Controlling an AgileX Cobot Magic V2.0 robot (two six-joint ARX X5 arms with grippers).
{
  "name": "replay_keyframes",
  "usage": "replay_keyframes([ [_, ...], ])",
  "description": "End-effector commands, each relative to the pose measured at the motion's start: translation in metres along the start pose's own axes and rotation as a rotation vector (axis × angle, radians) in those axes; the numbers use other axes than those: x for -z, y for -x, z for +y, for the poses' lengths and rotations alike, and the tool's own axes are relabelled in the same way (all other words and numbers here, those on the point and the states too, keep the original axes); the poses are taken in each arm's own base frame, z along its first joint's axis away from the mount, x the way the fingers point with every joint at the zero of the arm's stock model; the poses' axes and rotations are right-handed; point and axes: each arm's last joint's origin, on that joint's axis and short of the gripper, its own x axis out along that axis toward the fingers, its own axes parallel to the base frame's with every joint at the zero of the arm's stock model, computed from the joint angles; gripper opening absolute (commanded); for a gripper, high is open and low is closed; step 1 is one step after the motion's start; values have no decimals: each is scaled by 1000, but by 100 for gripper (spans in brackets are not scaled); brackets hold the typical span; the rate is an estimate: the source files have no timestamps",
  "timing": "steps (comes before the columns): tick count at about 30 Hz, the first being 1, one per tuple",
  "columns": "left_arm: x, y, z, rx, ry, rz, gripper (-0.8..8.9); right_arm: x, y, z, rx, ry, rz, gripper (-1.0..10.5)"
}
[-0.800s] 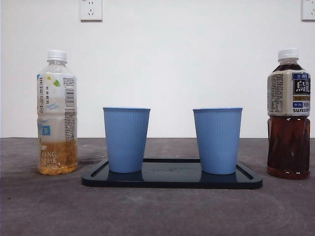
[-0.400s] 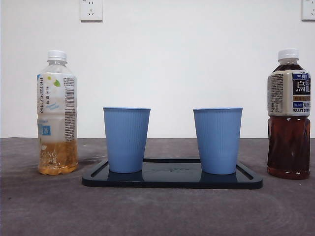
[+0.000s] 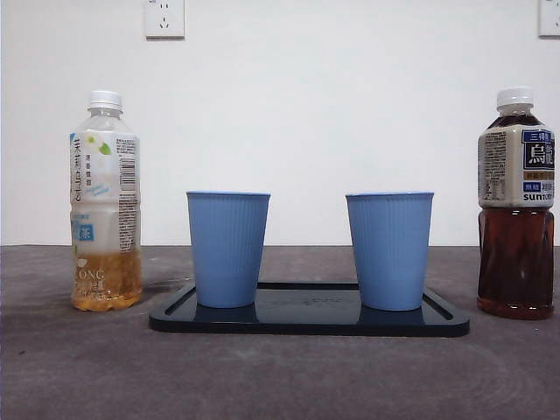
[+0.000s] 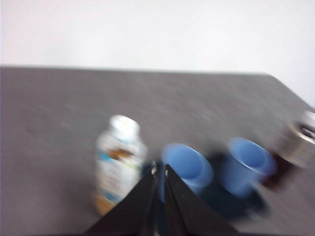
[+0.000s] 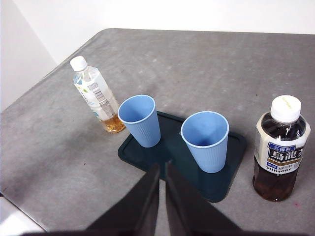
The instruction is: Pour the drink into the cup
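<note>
With both caps on and the clenched left hand (image 4: 160,169) held back from the jasmine tea bottle (image 4: 119,160), a hasty grasp could topple it.

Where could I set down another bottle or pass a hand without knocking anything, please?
Bare table lies in front of the tray and behind it toward the wall. Tighter: between the two cups, and between the pale bottle and the nearest cup.
</note>
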Motion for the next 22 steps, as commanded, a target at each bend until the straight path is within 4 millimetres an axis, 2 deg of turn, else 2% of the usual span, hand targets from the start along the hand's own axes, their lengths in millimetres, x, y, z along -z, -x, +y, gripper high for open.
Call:
replay_keyframes([
  [1,16,-13,15,-95,-107,-138,20,-3,2,2,-11,14,-17,19],
  [6,80,-30,42,-227,-158,-261,20,-3,2,2,-11,14,-17,19],
  [10,131,-45,58,-275,-156,-238,20,-4,2,2,-13,15,-23,19],
  [13,157,-54,65,-277,-146,-225,20,-4,2,2,-13,15,-23,19],
  [16,174,-60,69,-274,-118,-229,20,-4,2,2,-13,15,-23,19],
  [22,194,-66,75,-303,-40,-246,20,-4,2,2,-13,15,-23,19],
])
